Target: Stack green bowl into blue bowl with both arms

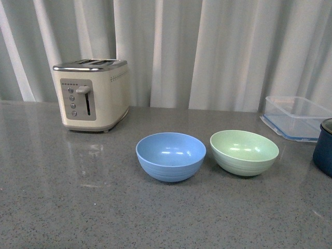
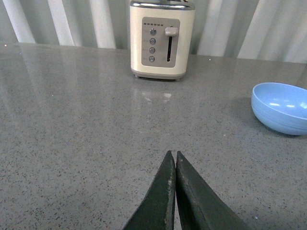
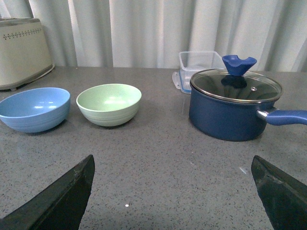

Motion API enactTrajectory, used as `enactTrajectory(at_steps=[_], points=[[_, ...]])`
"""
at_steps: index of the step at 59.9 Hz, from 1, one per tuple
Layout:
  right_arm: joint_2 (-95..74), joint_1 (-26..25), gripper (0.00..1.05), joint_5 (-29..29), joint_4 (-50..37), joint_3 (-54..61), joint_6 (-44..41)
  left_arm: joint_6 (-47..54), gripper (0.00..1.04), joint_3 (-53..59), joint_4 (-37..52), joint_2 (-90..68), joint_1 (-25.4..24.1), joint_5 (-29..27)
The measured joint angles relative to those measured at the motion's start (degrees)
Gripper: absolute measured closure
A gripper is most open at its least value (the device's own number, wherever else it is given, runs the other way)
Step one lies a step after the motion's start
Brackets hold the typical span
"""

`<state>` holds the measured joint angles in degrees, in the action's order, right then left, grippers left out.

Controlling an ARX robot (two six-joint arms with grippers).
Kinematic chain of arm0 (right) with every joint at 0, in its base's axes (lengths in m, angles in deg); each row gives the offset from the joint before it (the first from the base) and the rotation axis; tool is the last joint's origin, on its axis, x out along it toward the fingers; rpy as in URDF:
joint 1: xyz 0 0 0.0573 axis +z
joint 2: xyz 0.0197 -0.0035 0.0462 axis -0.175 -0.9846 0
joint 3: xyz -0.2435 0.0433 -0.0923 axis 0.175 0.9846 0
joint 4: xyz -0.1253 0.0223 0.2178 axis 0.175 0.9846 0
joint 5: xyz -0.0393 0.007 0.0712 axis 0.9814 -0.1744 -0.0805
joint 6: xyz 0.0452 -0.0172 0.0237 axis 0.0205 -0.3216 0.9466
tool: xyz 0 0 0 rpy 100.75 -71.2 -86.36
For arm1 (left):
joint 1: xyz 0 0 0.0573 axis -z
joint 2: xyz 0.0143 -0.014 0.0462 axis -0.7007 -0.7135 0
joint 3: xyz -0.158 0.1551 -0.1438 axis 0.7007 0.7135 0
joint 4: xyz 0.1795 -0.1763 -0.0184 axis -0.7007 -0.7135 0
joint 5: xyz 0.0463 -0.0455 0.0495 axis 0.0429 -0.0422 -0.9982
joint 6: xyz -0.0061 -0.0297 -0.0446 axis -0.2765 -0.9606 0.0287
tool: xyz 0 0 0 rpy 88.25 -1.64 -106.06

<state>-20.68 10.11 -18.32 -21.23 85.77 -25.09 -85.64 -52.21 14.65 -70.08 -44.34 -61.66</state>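
Note:
The blue bowl (image 1: 170, 155) sits upright on the grey counter, middle of the front view. The green bowl (image 1: 244, 151) sits just to its right, a small gap between them. Both are empty. Neither arm shows in the front view. In the left wrist view my left gripper (image 2: 172, 153) is shut, fingers pressed together with nothing between, over bare counter well short of the blue bowl (image 2: 280, 107). In the right wrist view my right gripper (image 3: 172, 160) is open wide and empty, well back from the green bowl (image 3: 109, 104) and the blue bowl (image 3: 34, 109).
A cream toaster (image 1: 92, 94) stands at the back left. A clear rectangular container (image 1: 295, 117) sits at the back right. A dark navy pot (image 3: 232, 103) with a glass lid and blue handle stands right of the green bowl. White curtains hang behind the counter.

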Motion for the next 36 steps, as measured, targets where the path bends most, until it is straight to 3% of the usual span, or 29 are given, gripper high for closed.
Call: enactTrajectory(at_steps=[36], points=[[0.0,0.0,0.1,0.0,0.0,0.0,0.0,0.0,1.01,0.04,-17.81,19.02,0.0,-0.02]])
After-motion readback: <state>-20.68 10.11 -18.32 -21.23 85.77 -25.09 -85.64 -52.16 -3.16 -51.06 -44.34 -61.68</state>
